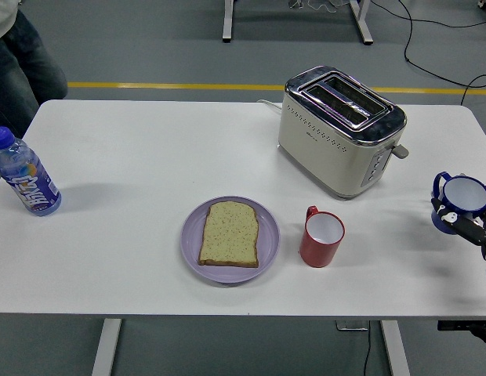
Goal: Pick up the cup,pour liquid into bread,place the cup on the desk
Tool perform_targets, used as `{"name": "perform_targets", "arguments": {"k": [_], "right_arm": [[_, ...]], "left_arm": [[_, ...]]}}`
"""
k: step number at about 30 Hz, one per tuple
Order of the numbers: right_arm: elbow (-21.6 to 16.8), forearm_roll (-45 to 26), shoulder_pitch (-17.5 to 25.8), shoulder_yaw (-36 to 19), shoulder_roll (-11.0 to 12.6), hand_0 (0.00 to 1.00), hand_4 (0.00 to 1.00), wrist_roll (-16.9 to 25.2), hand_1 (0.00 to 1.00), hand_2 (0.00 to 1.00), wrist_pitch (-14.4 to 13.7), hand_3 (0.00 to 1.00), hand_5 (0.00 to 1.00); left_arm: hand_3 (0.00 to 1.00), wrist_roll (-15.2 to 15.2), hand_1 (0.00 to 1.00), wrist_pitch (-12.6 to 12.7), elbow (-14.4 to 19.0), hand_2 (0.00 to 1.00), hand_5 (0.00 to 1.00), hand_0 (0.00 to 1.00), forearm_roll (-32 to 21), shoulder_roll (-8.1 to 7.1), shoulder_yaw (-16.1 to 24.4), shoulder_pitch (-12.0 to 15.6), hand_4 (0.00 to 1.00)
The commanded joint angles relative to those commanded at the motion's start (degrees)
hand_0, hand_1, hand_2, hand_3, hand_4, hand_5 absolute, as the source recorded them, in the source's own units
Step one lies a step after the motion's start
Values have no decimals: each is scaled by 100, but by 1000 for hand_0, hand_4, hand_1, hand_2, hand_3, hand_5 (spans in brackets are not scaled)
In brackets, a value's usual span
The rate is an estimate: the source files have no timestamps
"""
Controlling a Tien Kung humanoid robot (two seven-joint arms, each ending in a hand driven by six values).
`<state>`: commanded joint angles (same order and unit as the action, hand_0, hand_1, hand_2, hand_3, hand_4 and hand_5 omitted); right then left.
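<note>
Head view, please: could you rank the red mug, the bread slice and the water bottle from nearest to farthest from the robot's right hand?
From the right hand, at the table's right edge:
1. Red mug, right of the plate.
2. Bread slice, on the purple plate, centre.
3. Water bottle, far left edge.
</note>
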<state>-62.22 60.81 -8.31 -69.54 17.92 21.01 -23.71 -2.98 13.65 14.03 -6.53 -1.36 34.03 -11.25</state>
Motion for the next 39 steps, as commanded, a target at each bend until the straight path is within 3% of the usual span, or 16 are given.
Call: {"name": "perform_targets", "arguments": {"k": [19, 39], "right_arm": [[-13, 10, -42, 11, 0, 489, 629, 12, 432, 543, -8, 559, 2], [-30, 11, 27, 182, 18, 489, 625, 8, 432, 544, -14, 558, 2]], "left_arm": [[611, 7, 756, -19, -2, 773, 998, 690, -38, 7, -17, -54, 396], [611, -88, 756, -2, 4, 773, 998, 690, 253, 45, 161, 1, 396]]}}
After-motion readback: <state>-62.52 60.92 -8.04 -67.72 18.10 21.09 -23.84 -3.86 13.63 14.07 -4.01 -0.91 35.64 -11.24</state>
